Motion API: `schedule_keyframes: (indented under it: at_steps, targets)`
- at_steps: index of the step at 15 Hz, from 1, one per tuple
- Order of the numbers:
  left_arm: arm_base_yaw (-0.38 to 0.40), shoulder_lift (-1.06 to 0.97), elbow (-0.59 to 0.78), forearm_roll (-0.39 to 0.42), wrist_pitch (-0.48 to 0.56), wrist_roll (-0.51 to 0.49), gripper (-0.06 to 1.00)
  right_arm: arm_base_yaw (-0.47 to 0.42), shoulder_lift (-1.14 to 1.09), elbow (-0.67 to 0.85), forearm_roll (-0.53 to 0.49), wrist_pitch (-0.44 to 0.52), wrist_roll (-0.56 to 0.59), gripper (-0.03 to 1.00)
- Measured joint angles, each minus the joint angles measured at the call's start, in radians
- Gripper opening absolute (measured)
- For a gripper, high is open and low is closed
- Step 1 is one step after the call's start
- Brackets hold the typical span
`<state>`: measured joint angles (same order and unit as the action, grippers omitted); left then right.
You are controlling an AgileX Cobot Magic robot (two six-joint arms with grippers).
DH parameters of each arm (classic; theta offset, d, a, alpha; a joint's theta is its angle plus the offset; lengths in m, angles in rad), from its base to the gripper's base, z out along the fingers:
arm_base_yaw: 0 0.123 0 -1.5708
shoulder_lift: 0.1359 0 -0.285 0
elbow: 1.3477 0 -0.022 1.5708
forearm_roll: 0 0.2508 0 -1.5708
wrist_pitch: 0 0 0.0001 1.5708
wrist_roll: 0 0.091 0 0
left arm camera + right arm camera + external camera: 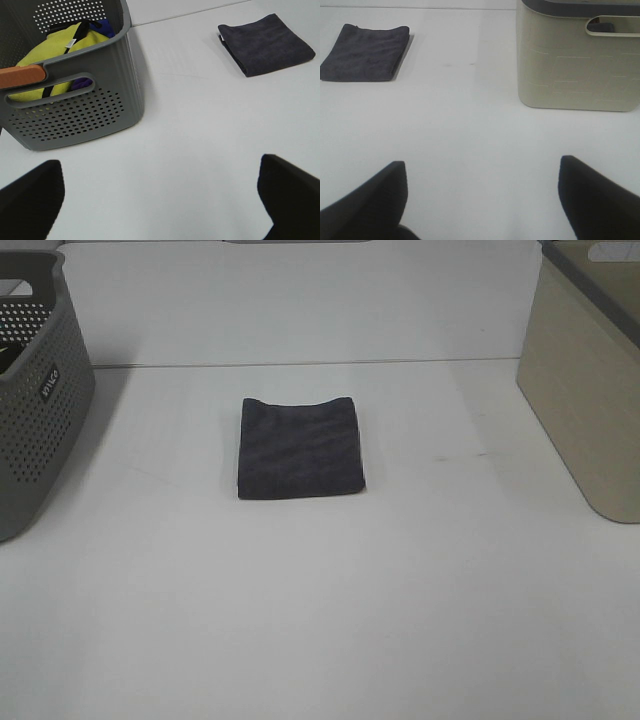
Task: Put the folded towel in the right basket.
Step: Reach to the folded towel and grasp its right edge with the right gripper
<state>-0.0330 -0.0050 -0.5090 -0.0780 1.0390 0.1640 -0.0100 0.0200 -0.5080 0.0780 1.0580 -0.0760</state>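
— Two baskets, seen from above?
— Yes. The grey basket, perforated plastic, stands left and the smooth beige basket right. The towel, dark terry folded square, lies flat on the white surface between them.
— Left wrist?
— Wide-spread left pincer, holding nothing; yellow fabric fills the grey basket.
— Right wrist?
— Wide-spread right pincer, holding nothing, well apart from the towel.

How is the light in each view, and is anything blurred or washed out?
Exterior high: bright, even light; white table nearly washed out, folded towel sharp. Left wrist: grey basket casts a soft shadow; left hand dark and blurred. Right wrist: beige basket sharp; right hand equally dark.
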Motion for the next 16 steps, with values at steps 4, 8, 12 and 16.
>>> schedule_keyframes:
  at_steps: [4, 8, 12, 16]
  targets:
    - [0.0, 0.0, 0.0, 0.0, 0.0, 0.0, 0.99, 0.0, 0.406, -0.081, 0.005, -0.313, 0.01, 0.77]
    - [0.0, 0.0, 0.0, 0.0, 0.0, 0.0, 0.99, 0.0, 0.824, -0.262, 0.073, -0.413, 0.011, 0.77]
    - [0.0, 0.0, 0.0, 0.0, 0.0, 0.0, 0.99, 0.0, 1.136, -0.475, 0.145, -0.414, -0.056, 0.77]
    - [0.0, 0.0, 0.0, 0.0, 0.0, 0.0, 0.99, 0.003, 1.404, -0.744, 0.305, -0.342, -0.213, 0.76]
